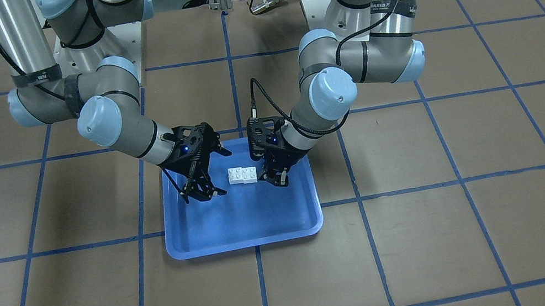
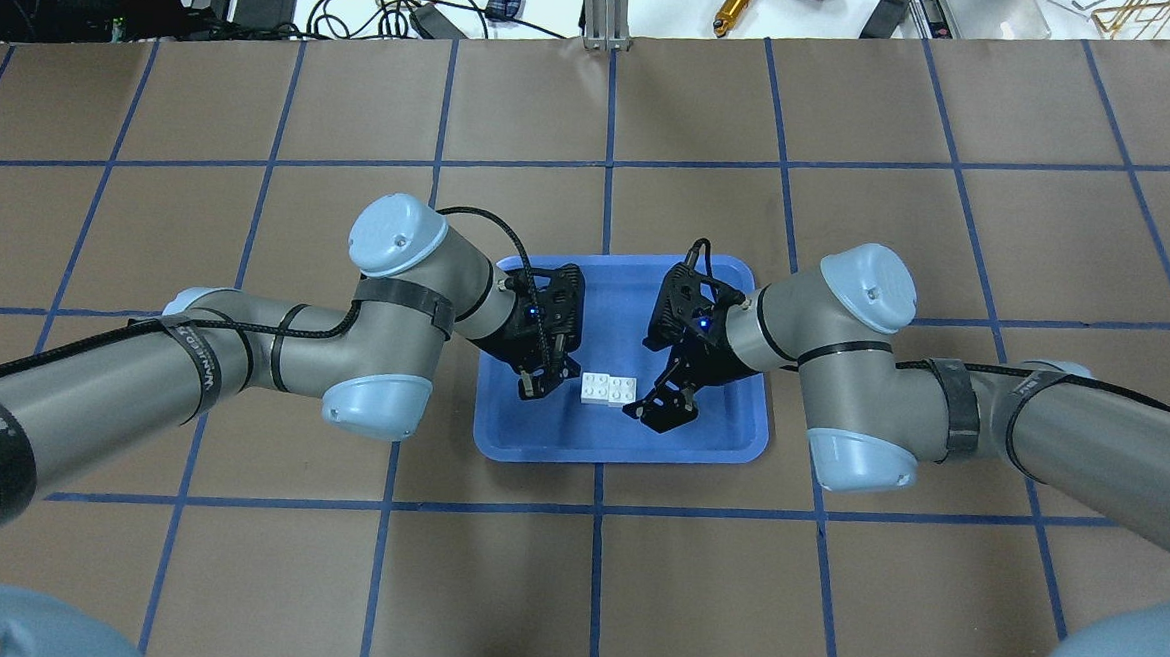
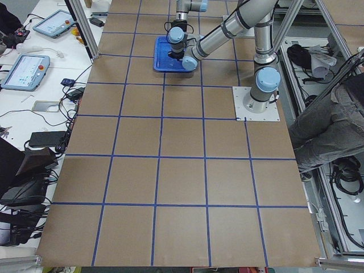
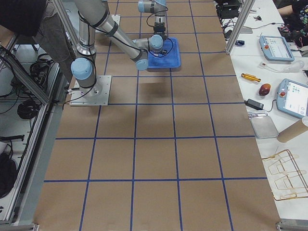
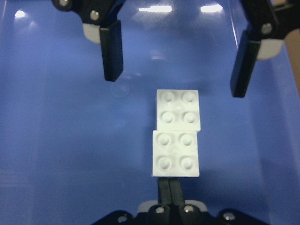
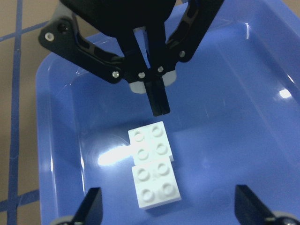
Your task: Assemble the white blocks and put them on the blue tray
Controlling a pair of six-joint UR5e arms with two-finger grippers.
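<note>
White blocks (image 2: 609, 389) touching, in blue tray (image 2: 709, 445) — left hand (image 2: 537, 383) pressed together, right hand (image 2: 662, 415) spread.

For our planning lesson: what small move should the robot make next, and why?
Probably lift both grippers away and leave the white blocks where they are. All eight studs show, so they lie side by side in the blue tray, unstacked; the left gripper is shut, empty.
</note>
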